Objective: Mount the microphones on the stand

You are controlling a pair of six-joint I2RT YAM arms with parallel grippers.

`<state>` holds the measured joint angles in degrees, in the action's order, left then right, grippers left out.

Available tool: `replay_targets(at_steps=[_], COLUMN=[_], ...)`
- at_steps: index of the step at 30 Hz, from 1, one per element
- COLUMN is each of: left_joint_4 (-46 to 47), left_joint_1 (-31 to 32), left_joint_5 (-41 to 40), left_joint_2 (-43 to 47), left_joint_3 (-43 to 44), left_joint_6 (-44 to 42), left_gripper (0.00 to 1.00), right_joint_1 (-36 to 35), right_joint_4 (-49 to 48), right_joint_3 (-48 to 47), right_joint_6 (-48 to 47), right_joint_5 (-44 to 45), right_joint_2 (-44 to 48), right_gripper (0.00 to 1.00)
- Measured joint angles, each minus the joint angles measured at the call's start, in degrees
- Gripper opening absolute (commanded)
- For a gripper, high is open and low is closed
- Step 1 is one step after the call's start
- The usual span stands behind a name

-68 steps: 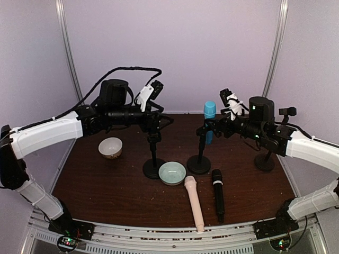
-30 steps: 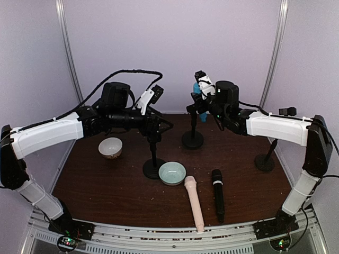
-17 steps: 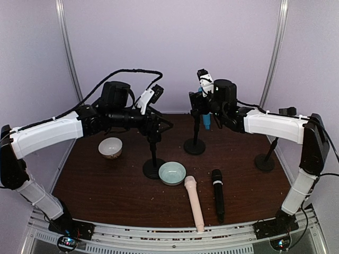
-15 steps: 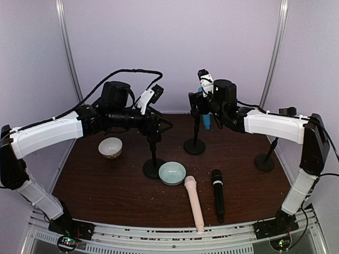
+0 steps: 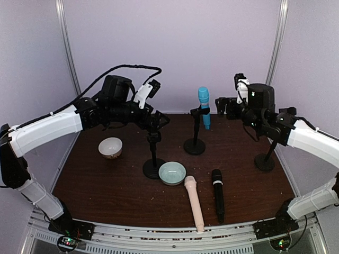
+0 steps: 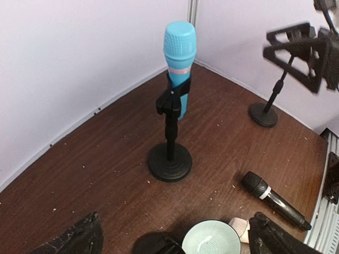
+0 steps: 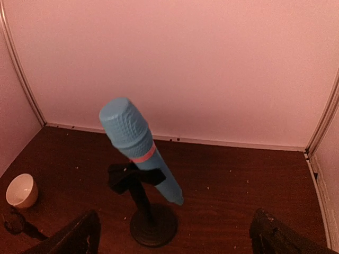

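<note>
dark wood-grain tabletop (image 5: 106, 182) under pale walls (image 5: 175, 47), with three black stands on it. the blue microphone (image 5: 203, 105) sits in the clip (image 6: 170, 101) of the middle stand (image 5: 195, 138), head up and leaning a little, its tail hanging below the clip. the pink microphone (image 5: 194, 204) and the black microphone (image 5: 217, 201) lie flat near the front edge, side by side but apart, and the pink one's head is just beside the green bowl (image 5: 172, 173). your right gripper (image 5: 221, 106) hangs near the blue one, its fingers (image 7: 79, 233) spread wide with nothing between them, so i judge that microphone done and two left to do. your left gripper (image 5: 159, 119) hovers at the top of the left stand (image 5: 153, 151), fingers (image 6: 79, 238) also spread wide. something dark shows low between them in the wrist view, but i cannot tell whether they touch it. for the next pick, take the black microphone with your right arm, since it lies on that side. come straight down with the jaws across the barrel and close near its middle so it won't swing, staying off the pink one beside it. carry it to an empty clip, perhaps on the right stand (image 5: 264, 162), whose top shows above your arm. line the barrel up squarely before you press. these round bases look light and may skid or tip, so steady the post with your other gripper. mind the bowl next to the left stand's base.
</note>
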<state>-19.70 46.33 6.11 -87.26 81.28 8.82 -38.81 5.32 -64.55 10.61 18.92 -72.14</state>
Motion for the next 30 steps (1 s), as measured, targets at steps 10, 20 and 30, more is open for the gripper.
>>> replay_targets(at_steps=[10, 20, 30], left_joint_4=[1.6, -5.4, -3.3], left_joint_1=[-0.1, -0.2, -0.2], left_joint_5=[-8.2, -13.9, -16.3], left_joint_2=[2.7, -3.7, -0.5], left_joint_3=[-4.4, 2.9, -0.5], left_joint_6=[-2.8, -1.3, -3.6], left_gripper=[0.98, 0.98, 0.98], right_joint_1=[-13.9, -30.0, -32.8], right_joint_4=[12.0, 24.1, 32.8], right_joint_3=[17.2, 10.3, 3.5], right_joint_6=[8.4, 19.6, 26.1], right_joint_5=[-15.9, -17.1, -16.2], right_joint_2=[3.8, -9.7, -22.9], right_gripper=[0.76, 0.78, 0.73])
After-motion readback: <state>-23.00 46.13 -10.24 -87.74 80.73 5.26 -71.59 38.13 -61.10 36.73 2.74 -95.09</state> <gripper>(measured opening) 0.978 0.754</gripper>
